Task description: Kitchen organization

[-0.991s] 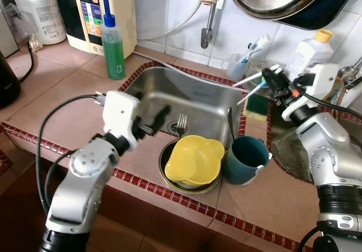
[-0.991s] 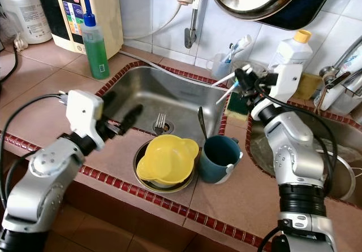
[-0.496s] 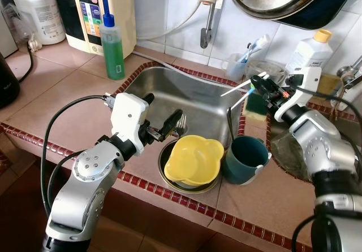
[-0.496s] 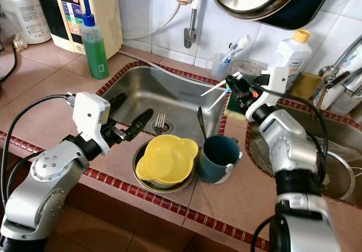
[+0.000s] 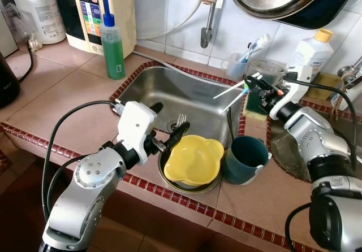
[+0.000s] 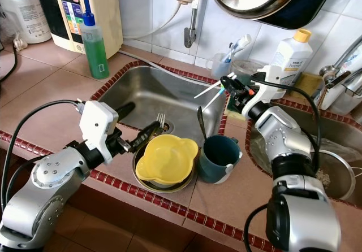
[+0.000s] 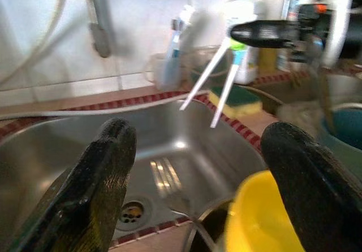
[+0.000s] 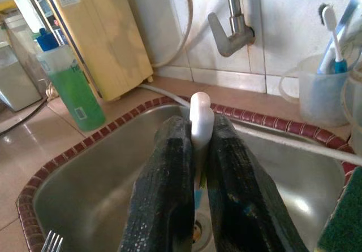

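Observation:
My right gripper is shut on a pair of white chopsticks, which stick out over the right rim of the steel sink. From the right wrist camera, one white end is pinched between the black fingers. My left gripper is open just left of a yellow bowl that rests in a metal dish on the counter's front edge. Its spread fingers frame the sink drain and the bowl's rim. A teal mug stands beside the bowl.
A fork and a dark spoon poke up behind the bowl and mug. A cup with a toothbrush, a sponge, a white bottle and a green soap bottle line the counter. A second basin lies to the right.
My left gripper has moved right along the sink's front rim, up to the yellow bowl. My right gripper has carried the chopsticks a little left, over the sink.

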{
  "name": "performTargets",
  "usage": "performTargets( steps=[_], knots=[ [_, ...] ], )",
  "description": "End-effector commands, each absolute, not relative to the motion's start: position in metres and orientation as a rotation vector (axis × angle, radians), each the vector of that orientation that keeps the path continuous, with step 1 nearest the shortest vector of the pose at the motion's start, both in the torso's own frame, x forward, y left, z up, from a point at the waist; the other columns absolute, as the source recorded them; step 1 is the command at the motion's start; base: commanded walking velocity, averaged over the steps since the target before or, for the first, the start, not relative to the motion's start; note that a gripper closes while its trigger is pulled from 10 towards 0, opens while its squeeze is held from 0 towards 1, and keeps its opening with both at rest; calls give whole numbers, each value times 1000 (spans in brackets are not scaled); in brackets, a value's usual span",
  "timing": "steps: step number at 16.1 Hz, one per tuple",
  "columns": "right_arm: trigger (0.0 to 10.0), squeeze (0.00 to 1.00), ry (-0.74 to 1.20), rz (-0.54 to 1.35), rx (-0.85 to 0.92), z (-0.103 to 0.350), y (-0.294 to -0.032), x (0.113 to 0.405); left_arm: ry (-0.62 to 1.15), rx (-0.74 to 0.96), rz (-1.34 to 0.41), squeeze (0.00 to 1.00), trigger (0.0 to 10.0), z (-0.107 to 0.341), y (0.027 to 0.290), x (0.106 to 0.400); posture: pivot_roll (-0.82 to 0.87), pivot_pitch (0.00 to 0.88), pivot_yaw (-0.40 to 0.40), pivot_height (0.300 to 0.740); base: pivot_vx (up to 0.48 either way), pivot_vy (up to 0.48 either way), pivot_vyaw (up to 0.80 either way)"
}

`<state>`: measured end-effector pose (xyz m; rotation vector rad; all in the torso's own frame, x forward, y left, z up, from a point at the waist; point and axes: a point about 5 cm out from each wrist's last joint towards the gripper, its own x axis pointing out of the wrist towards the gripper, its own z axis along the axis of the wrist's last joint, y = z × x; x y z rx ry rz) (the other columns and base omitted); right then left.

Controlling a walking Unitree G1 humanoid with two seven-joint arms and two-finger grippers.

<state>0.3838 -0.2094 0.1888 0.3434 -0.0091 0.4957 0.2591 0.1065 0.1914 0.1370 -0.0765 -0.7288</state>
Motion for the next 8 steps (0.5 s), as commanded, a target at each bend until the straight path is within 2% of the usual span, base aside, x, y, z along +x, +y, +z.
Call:
performTargets(
  steps=[1, 6, 8],
  knots=[
    [10000, 0, -32, 486, 334, 196, -215, 385, -94, 140, -772, 0, 10000, 196, 100, 254, 59, 21, -98, 732, 0, 0, 0],
    [10000, 0, -11, 485, 350, 192, -212, 390, -92, 163, -807, 0, 10000, 199, 96, 249, 69, 15, -100, 732, 0, 0, 0],
    [10000, 1000, -16, 486, 368, 193, -212, 391, -91, 166, -804, 0, 10000, 199, 97, 249, 73, 11, -102, 732, 0, 0, 0]
  ],
)
